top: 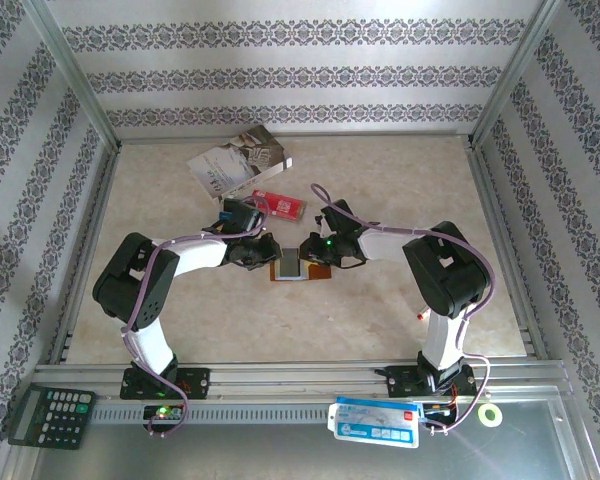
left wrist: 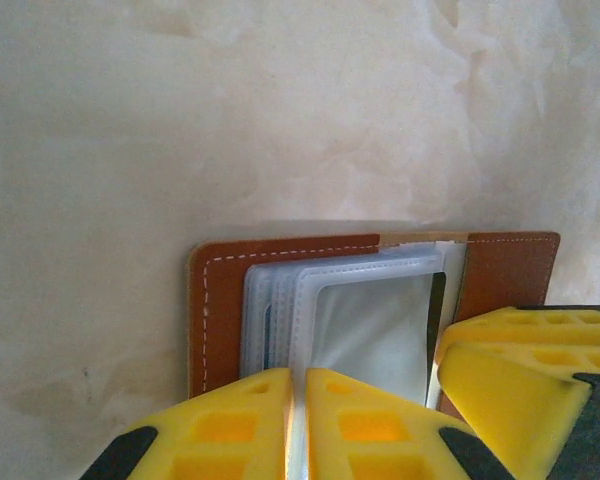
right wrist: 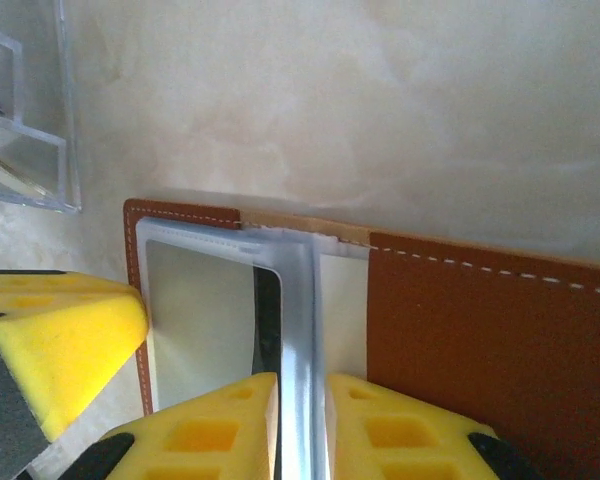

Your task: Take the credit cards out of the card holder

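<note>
Fingertips [left wrist: 245, 410] clamped on clear sleeves [left wrist: 370, 320], left gripper [left wrist: 298, 400] only, right gripper [right wrist: 300, 395] not yet closed.
Card holder [top: 298, 264] open, just nearside of booklet [top: 238, 160]. Extraction beginning; next needs one credit card teased out, holder braced.

The brown leather bifold card holder [top: 302, 265] lies open mid-table, with the left gripper [top: 271, 258] on its left and the right gripper [top: 321, 261] on its right, only the left pinching its sleeves. Behind it lies a flat red packet [top: 280, 205]; behind that, leftward, a large white-grey paper booklet [top: 238, 160].
</note>
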`<action>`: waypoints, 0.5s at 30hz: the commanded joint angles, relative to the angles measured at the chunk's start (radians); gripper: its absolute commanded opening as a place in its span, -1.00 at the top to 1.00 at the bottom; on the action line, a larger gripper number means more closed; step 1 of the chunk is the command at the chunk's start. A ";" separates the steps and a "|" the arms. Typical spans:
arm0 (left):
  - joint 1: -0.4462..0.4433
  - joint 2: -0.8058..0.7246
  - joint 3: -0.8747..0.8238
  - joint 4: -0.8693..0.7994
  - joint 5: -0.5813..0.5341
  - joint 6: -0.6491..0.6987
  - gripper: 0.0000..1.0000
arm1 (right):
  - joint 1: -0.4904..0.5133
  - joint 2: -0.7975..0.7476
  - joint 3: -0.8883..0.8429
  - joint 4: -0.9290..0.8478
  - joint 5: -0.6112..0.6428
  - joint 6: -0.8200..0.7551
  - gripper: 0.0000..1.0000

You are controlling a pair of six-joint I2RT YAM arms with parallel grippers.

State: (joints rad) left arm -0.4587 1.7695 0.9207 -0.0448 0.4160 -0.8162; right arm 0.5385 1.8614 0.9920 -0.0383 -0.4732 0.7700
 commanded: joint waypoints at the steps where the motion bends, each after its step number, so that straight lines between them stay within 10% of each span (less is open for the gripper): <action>1: -0.010 0.024 0.007 -0.068 -0.025 0.028 0.75 | -0.008 -0.020 -0.012 0.044 -0.046 0.003 0.61; 15: -0.010 0.028 0.010 -0.071 -0.019 0.031 0.77 | -0.007 0.024 -0.003 0.037 -0.062 0.000 0.62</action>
State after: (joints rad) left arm -0.4587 1.7721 0.9237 -0.0517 0.4141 -0.8112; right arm 0.5339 1.8626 0.9920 0.0006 -0.5255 0.7700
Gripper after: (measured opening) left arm 0.113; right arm 0.192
